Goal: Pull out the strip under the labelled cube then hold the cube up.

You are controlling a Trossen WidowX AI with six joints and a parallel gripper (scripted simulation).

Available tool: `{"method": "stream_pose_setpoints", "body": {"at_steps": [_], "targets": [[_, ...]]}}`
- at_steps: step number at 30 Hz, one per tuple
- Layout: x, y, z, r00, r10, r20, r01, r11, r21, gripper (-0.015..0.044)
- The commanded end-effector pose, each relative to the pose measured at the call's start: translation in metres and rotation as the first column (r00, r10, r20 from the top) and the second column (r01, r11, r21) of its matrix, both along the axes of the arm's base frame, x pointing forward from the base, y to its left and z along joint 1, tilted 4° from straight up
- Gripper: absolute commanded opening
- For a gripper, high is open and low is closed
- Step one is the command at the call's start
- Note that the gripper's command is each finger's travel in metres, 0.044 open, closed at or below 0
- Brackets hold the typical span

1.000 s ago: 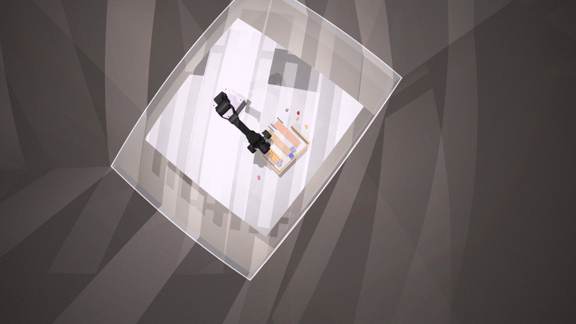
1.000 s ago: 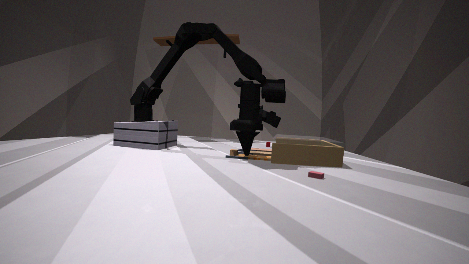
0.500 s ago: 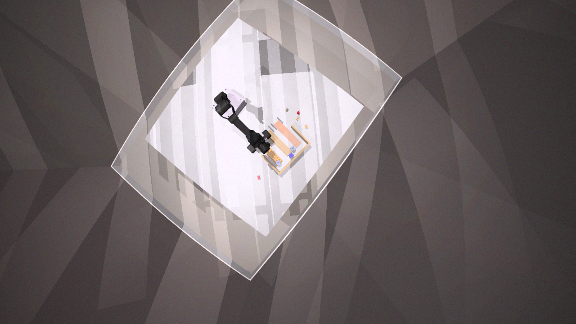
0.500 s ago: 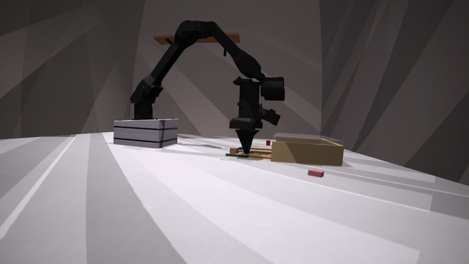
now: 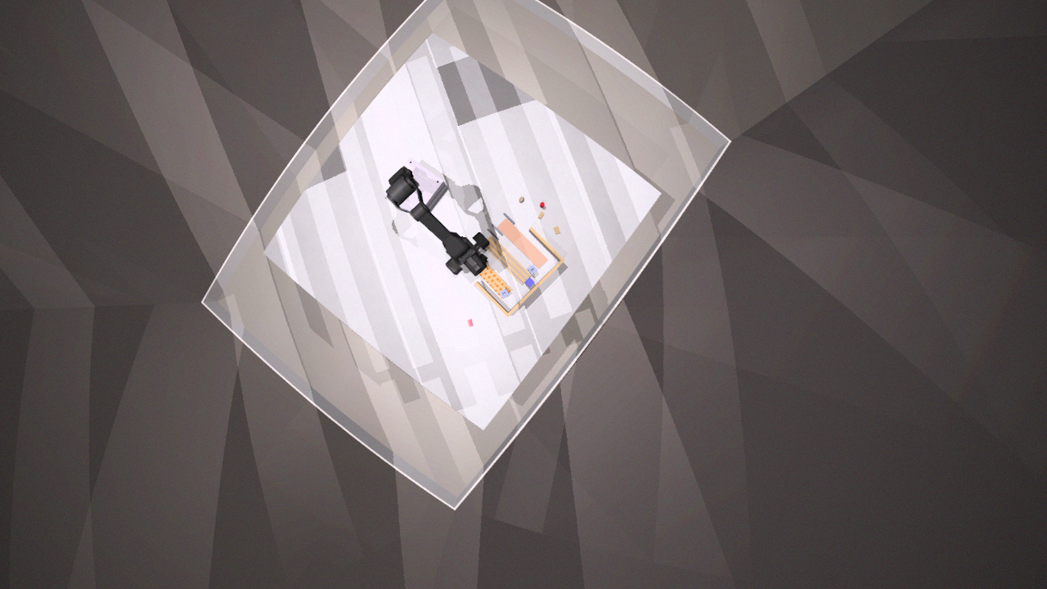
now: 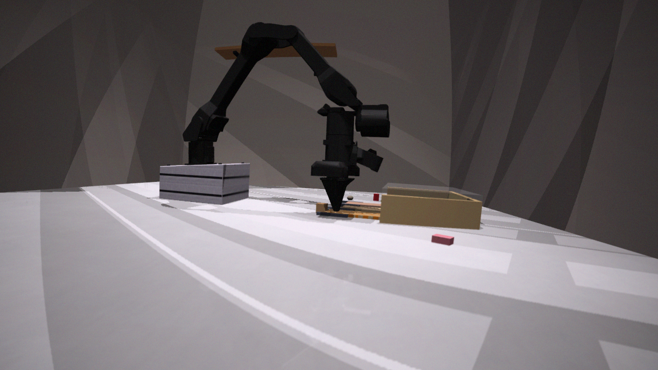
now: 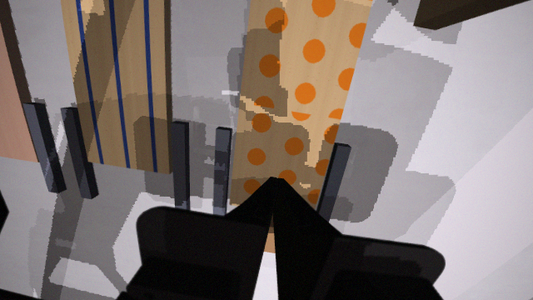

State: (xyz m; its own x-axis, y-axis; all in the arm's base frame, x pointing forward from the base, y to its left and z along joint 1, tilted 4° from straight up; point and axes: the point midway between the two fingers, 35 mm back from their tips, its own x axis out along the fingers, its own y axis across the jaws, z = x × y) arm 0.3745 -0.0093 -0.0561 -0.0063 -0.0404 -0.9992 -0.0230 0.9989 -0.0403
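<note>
Under my closed, empty gripper (image 7: 271,183), the dotted strip (image 7: 297,89) looks thin, stiff and slippery, so I press its near end.

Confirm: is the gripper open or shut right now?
Shut. The gripper fingers meet at a point, pressed tip-down on the orange-dotted strip, gripping nothing.

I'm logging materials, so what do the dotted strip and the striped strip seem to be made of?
Dotted strip: looks like pale wood, faint grain, matte, printed with orange dots. Striped strip: seemingly the same light wood, grain lines visible, three thin blue lines along its length. Both read as flat boards, though the finish could be paint.
</note>
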Motion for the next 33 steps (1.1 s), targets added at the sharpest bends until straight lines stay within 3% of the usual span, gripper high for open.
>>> {"method": "stream_pose_setpoints", "body": {"at_steps": [1,13,33], "targets": [[-0.004,0.0,-0.002,1.0,0.005,-0.013,-0.005,1.0,-0.002,0.0],[0.007,0.0,0.006,1.0,0.005,-0.012,-0.005,1.0,-0.002,0.0],[-0.021,-0.002,-0.002,1.0,0.005,-0.015,-0.005,1.0,-0.002,0.0]]}}
